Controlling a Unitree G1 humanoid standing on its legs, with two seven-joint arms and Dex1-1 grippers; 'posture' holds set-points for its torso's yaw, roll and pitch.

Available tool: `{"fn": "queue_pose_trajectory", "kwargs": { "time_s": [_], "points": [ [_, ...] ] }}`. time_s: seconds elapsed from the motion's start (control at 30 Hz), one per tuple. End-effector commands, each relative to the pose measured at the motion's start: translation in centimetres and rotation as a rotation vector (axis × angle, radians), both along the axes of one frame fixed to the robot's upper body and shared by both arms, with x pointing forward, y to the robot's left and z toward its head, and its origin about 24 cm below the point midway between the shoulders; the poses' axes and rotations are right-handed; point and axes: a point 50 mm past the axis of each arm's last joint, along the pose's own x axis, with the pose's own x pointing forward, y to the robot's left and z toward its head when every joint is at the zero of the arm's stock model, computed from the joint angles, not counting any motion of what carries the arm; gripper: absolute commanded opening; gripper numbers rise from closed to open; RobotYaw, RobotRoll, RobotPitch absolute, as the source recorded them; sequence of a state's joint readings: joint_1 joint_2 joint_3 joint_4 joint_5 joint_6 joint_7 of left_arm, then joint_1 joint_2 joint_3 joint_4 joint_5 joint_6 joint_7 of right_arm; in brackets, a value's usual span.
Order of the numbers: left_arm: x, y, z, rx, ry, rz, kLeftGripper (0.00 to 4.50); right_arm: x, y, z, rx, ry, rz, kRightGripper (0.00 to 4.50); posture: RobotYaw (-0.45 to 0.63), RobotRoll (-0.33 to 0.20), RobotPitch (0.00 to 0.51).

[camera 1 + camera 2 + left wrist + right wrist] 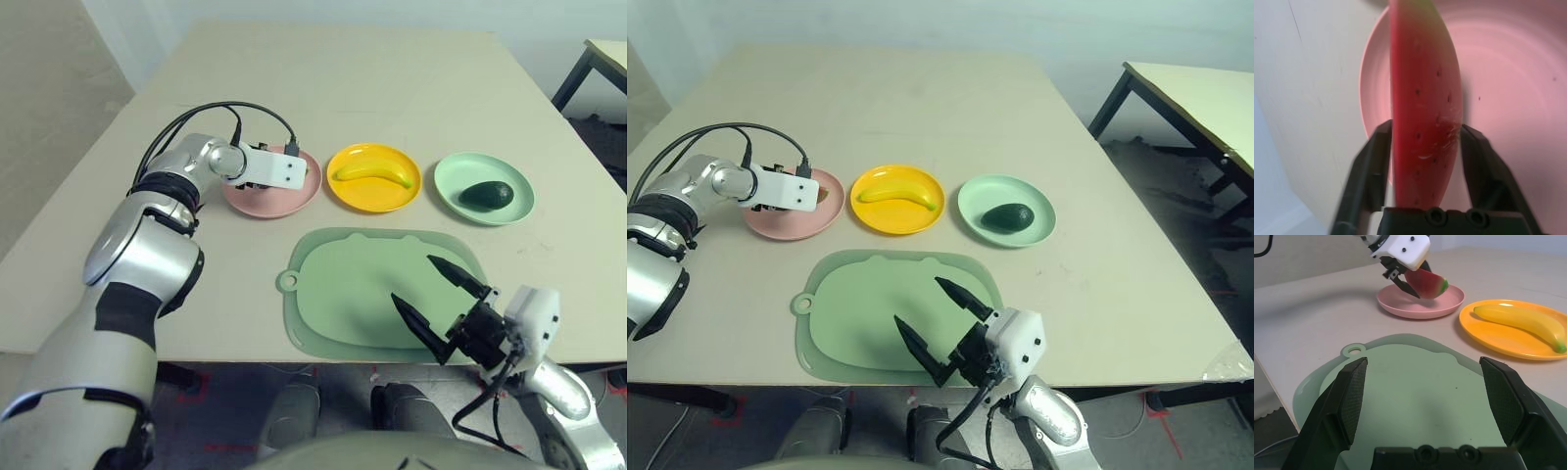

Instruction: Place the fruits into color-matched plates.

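The red watermelon wedge stands on edge low over the pink plate. My left gripper is opening around the wedge, one black finger at each flat side. I cannot tell whether the wedge's lower edge touches the plate. The yellow banana lies in the yellow-orange plate. The dark green avocado lies in the mint green plate. My right gripper hovers open over the near right part of the pale green mat, with nothing between its fingers.
The three plates stand in a row across the middle of the table, pink on the left, mint green on the right. The mat lies in front of them near the table's front edge. A second table stands off to the right.
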State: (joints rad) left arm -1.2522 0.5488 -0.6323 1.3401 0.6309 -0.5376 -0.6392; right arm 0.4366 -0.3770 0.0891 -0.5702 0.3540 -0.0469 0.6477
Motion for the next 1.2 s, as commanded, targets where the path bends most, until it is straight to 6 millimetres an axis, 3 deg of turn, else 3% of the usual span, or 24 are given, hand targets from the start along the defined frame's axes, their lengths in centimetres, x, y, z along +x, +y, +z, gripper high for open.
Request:
{"fn": "queue_pose_trajectory", "kwargs": {
  "time_s": [0.03,0.1,0.3,0.4,0.6,0.83,1.1,1.2],
  "points": [
    [-0.3,0.4,-0.8,0.002,0.038,0.018,3.84,-0.1,0.3,0.2,0.012,-0.009,0.002,4.5,0.1,0.0,0.099],
    [-0.3,0.5,-0.9,-0.001,0.043,0.019,4.48,-0.2,0.4,0.2,0.015,-0.008,0.002,4.5,0.11,0.0,0.098],
    [-0.3,0.9,-0.5,-0.012,0.039,0.027,4.48,-0.3,0.6,0.0,0.024,0.002,0.009,4.5,0.11,0.0,0.096],
    [-0.2,1.1,0.6,-0.072,0.025,0.038,4.48,0.1,0.2,-0.1,0.016,0.0,-0.011,4.5,0.11,0.0,0.093],
    [-1.0,1.7,2.7,-0.471,0.104,0.013,4.48,2.0,-2.9,-0.6,0.01,-0.008,-0.196,4.5,0.09,0.0,0.094],
    [-3.5,3.3,2.8,-1.001,0.164,-0.028,4.48,3.3,-6.6,-3.0,-0.041,0.033,-0.335,4.5,0.15,0.0,0.091],
    [-7.4,4.6,1.9,-1.312,0.119,0.129,4.48,3.7,-9.7,-4.9,-0.049,0.045,-0.442,4.5,0.21,0.0,0.087],
    [-8.4,6.0,0.0,-1.486,0.09,0.303,4.48,3.6,-10.2,-5.1,-0.051,0.04,-0.48,4.5,0.2,0.0,0.094]
  ]
}}
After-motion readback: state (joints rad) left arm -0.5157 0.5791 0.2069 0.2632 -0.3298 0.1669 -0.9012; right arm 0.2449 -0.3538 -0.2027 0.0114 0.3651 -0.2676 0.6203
